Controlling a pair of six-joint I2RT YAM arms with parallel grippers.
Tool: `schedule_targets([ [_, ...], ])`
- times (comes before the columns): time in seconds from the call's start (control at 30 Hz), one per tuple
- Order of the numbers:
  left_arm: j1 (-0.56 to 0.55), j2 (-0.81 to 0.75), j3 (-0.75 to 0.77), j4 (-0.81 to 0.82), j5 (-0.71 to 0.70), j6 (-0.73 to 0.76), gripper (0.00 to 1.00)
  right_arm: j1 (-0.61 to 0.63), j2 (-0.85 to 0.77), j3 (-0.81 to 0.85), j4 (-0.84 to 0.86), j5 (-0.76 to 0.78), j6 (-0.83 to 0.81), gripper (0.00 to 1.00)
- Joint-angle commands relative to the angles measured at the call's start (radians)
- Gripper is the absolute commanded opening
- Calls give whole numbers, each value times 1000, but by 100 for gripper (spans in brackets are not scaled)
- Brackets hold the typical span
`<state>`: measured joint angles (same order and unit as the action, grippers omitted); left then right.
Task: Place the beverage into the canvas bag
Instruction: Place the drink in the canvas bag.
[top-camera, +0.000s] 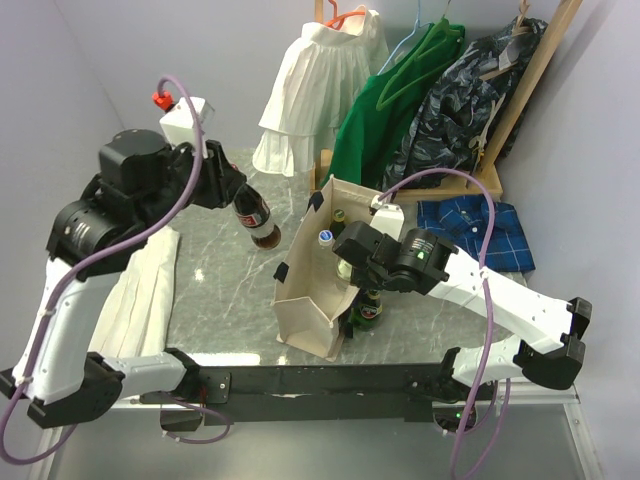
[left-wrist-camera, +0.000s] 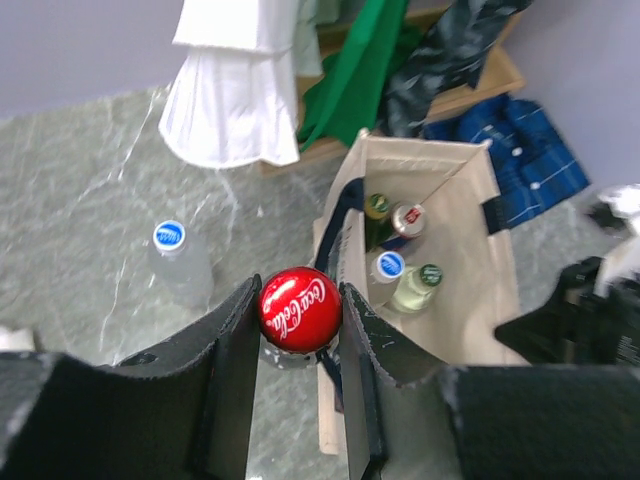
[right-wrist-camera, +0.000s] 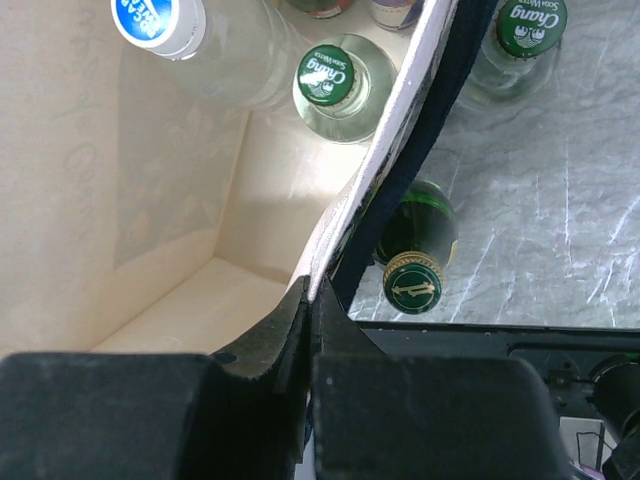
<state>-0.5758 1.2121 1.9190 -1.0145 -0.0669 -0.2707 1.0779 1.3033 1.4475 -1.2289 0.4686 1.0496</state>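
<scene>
left gripper (left-wrist-camera: 300, 330): clamped on the red cap (left-wrist-camera: 300, 308) of the cola bottle (top-camera: 256, 216), which hangs straight below it
cola bottle: outside the bag, around its 10 o'clock from above; it's clear of the table (top-camera: 215, 300)
right gripper (right-wrist-camera: 310, 310): pinched tight on the canvas bag (top-camera: 303, 300) rim, right by the dark strap (right-wrist-camera: 420, 130)
canvas bag: upright, mouth open, four bottles (left-wrist-camera: 392, 265) inside
green-capped bottles (right-wrist-camera: 412, 283): two just outside, at the bag's 4 o'clock

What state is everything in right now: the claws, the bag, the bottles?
Cola bottle: capped, upright, held.
Bag: upright, open, four bottles inside.
Loose water bottle: capped, standing outside bag.
Two green bottles: capped, standing outside bag.
Left gripper: shut on cola bottle's neck.
Right gripper: shut on bag rim.
</scene>
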Motion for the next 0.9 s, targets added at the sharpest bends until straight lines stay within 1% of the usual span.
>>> schedule_targets([
  [0.0,-4,-62,49,249,58,27,1,8,-4,-4,22,13,7,0],
  [0.47,-6,-23,146,278,174,18,1,8,-4,-25,42,10,4,0],
  [0.87,-25,26,227,317,288,-33,1,8,-18,-50,57,13,12,0],
])
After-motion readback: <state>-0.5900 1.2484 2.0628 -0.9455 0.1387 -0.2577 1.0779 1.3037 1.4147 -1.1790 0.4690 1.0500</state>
